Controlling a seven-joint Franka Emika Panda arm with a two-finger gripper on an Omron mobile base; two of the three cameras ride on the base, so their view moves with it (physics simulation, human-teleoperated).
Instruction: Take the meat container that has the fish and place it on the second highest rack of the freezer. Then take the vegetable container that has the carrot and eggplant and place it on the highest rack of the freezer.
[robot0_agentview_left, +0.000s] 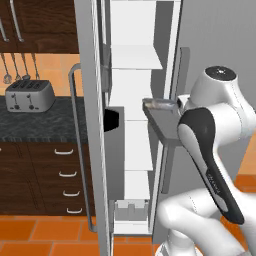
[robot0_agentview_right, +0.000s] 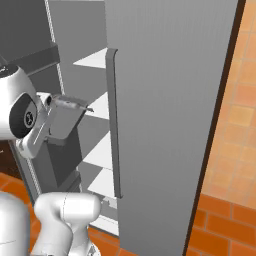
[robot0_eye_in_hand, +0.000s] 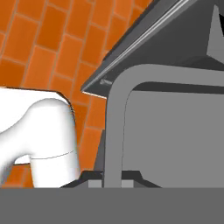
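Note:
A grey meat container (robot0_agentview_left: 161, 122) hangs tilted in front of the open freezer (robot0_agentview_left: 131, 90), and my gripper (robot0_agentview_right: 50, 102) is shut on its rim. A pale silvery strip (robot0_agentview_left: 159, 104) lies along the container's upper edge; I cannot tell if it is the fish. The container is about level with the second visible white rack (robot0_agentview_right: 101, 107), below the top visible rack (robot0_agentview_left: 136, 57), and outside the shelves. Close up in the hand view, the container's grey rim (robot0_eye_in_hand: 117, 127) rises between my fingertips. The vegetable container, carrot and eggplant are out of view.
The freezer's right door (robot0_agentview_right: 170, 125) with its long handle (robot0_agentview_right: 114, 125) is shut beside the arm. The left door (robot0_agentview_left: 92, 150) carries grey bins (robot0_agentview_left: 115, 150). A toaster (robot0_agentview_left: 29, 95) sits on the dark counter to the left, above wood drawers (robot0_agentview_left: 65, 175). The floor is orange tile.

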